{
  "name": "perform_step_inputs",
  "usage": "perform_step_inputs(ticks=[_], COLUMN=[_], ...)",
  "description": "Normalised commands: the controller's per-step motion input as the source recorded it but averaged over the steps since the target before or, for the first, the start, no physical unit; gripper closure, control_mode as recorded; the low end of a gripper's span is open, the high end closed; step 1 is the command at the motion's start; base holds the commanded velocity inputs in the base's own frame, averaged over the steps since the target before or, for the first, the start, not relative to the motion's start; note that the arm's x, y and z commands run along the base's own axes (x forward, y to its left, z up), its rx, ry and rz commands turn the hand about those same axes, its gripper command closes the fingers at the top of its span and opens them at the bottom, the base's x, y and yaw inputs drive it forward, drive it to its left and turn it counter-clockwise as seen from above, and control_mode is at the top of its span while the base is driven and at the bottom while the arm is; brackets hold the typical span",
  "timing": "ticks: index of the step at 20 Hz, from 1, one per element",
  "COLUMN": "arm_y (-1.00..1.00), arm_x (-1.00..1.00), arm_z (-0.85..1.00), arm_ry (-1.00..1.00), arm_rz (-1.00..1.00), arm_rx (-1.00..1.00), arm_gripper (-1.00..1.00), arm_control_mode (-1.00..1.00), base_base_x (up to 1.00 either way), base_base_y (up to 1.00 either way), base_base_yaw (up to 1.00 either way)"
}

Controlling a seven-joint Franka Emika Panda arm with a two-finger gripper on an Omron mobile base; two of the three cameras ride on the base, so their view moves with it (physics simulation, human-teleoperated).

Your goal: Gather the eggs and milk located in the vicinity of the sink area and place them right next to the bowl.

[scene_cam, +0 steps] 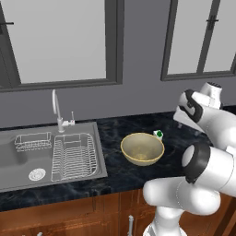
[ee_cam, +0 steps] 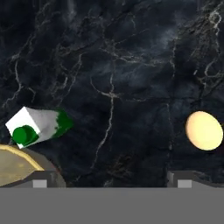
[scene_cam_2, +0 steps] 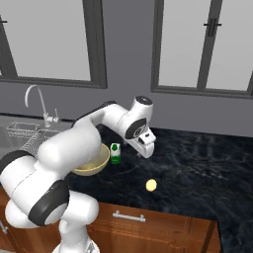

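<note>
One pale cream egg (scene_cam_2: 151, 185) is lying well apart from the yellowish-tan bowl (scene_cam_2: 101, 163) and green-capped white milk carton (scene_cam_2: 115, 153), while the empty gripper (scene_cam_2: 147, 150), jaws spread, is hovering clear of it.

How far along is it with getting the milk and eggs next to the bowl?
Looks done: the milk carton stands right beside the bowl. In hand: nothing; the tool hangs open above the counter, holding nothing. Left: one egg lies on the counter apart from the bowl, and it needs moving beside it.
</note>
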Motion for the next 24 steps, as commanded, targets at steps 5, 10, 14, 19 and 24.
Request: perform_step_inputs(ticks=[5,10,14,19,24], arm_y=[0.0,-0.01,-0.07,-0.06,0.0], arm_x=[0.0,-0.03,-0.13,-0.23,-0.1], arm_z=[0.09,0.0,-0.06,-0.09,-0.06], arm_ry=[0.21,0.17,0.08,0.0,-0.01], arm_rz=[-0.53,-0.59,-0.61,-0.56,-0.46], arm_rx=[0.0,0.02,0.05,0.09,0.09], arm_gripper=[-1.0,-1.0,-1.0,-1.0,-1.0], arm_control_mode=[-1.0,-1.0,-1.0,-1.0,-1.0], base_base_x=[0.0,0.0,0.0,0.0,0.0], base_base_y=[0.0,0.0,0.0,0.0,0.0], base_base_yaw=[0.0,0.0,0.0,0.0,0.0])
